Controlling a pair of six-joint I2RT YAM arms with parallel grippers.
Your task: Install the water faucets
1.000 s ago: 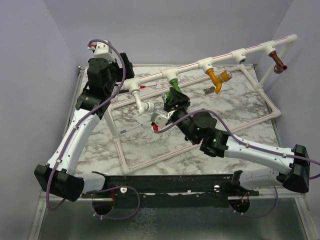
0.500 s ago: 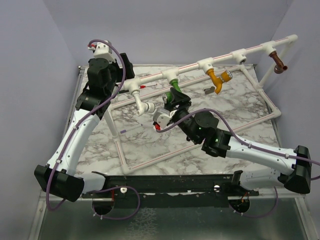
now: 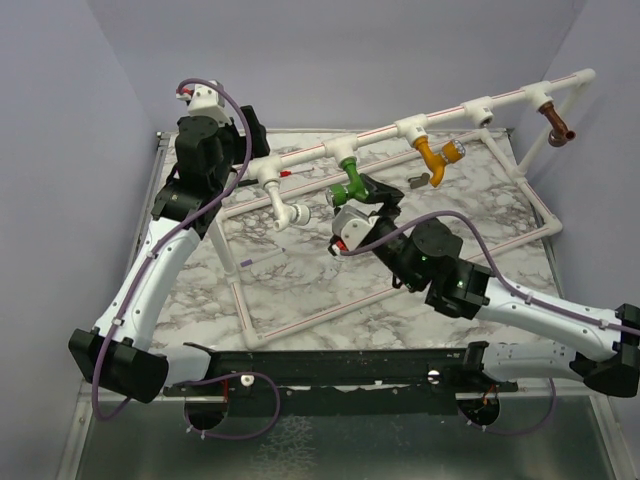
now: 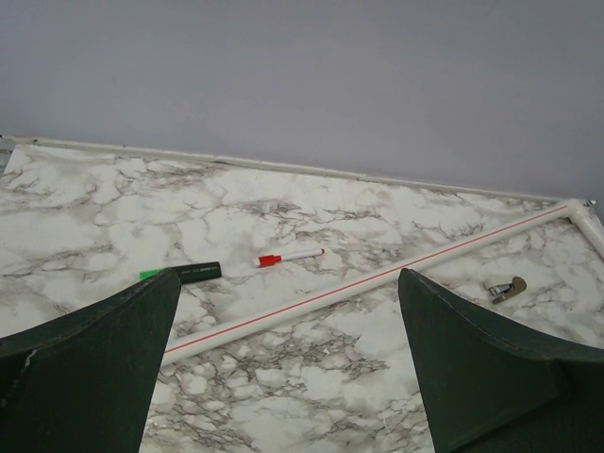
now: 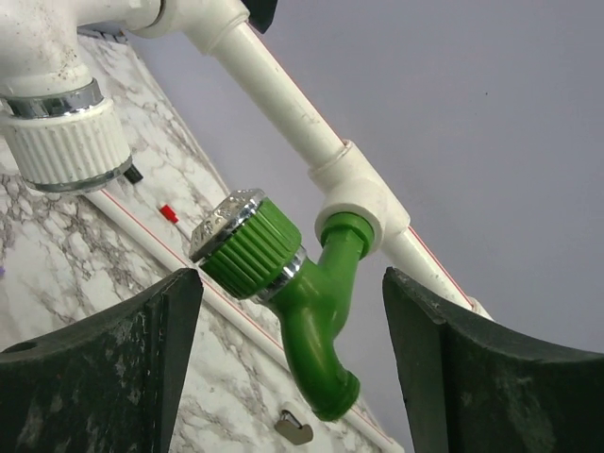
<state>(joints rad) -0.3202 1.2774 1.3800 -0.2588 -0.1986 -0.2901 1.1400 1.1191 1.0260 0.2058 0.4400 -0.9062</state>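
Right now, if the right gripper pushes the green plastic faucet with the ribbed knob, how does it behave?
Probably stiff: the green plastic faucet looks seated in the white pipe tee, so a push likely turns it about that joint. Its ribbed knob should grip well; the smooth spout may slip.

No word, label, brand, number or sign can be read in any view; whatever small markings exist are too blurred.
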